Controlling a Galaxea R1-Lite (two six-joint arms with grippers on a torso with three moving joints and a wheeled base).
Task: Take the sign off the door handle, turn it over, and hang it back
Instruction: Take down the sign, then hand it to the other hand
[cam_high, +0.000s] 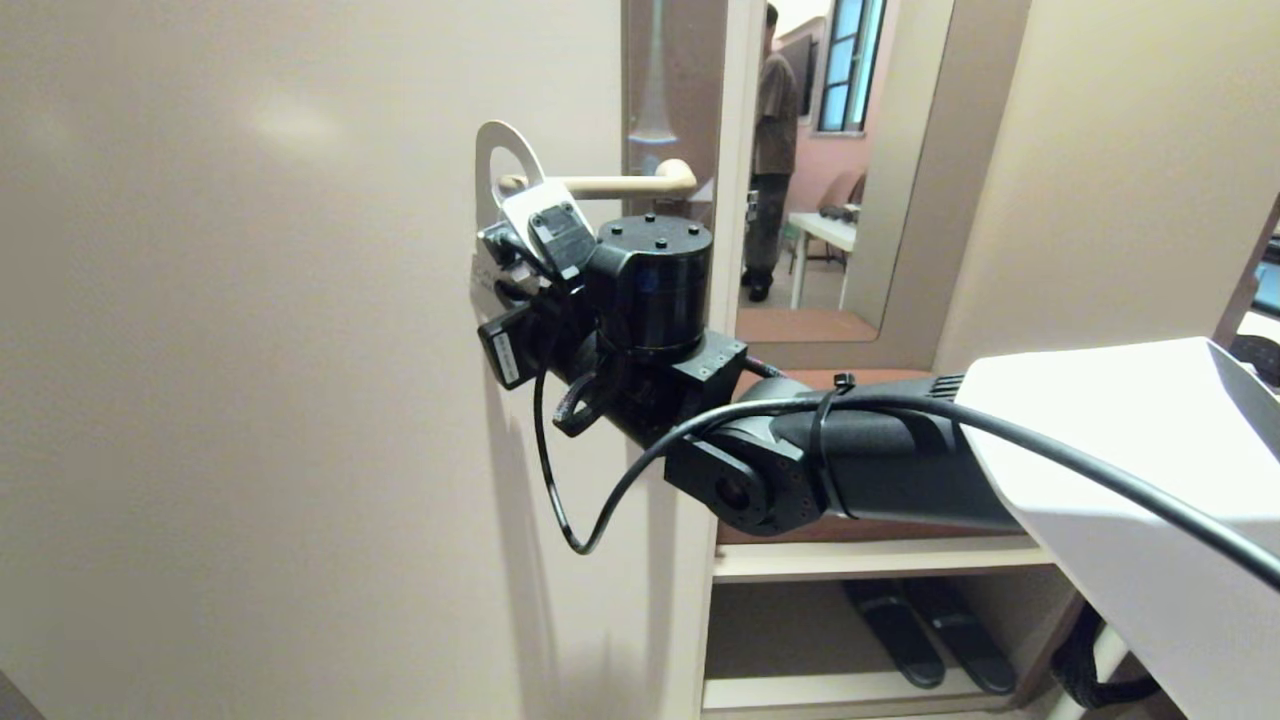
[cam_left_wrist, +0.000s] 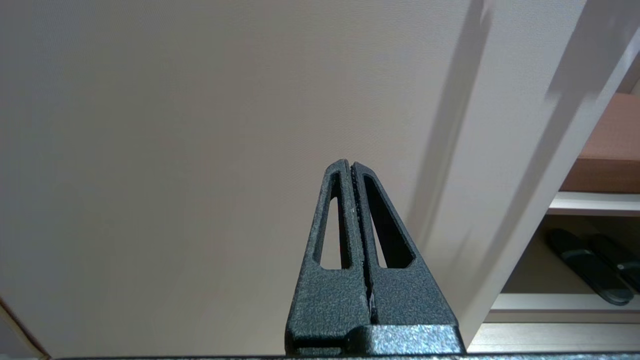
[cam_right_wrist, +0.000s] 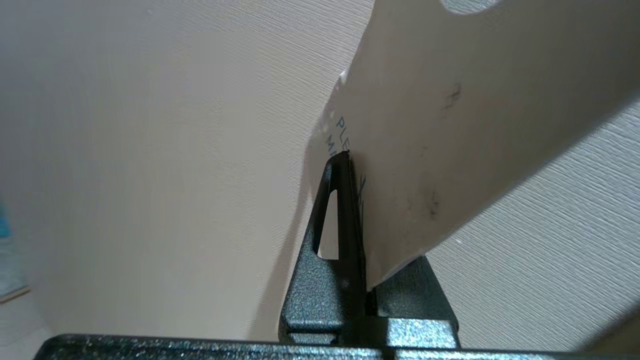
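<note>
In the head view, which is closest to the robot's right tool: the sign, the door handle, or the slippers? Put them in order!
1. The sign: pinched in the shut right tool.
2. The door handle: just above it.
3. The slippers: low on the shelf, far right.

Black right arm (cam_high: 800, 470), white shell, looped black cable (cam_high: 560, 500)

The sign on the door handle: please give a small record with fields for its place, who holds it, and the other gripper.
sign: white, its hole around the door handle
holder: right gripper, shut on the sign's lower part
left gripper: shut, empty, facing the door
printing: blue letters, partly hidden
</note>
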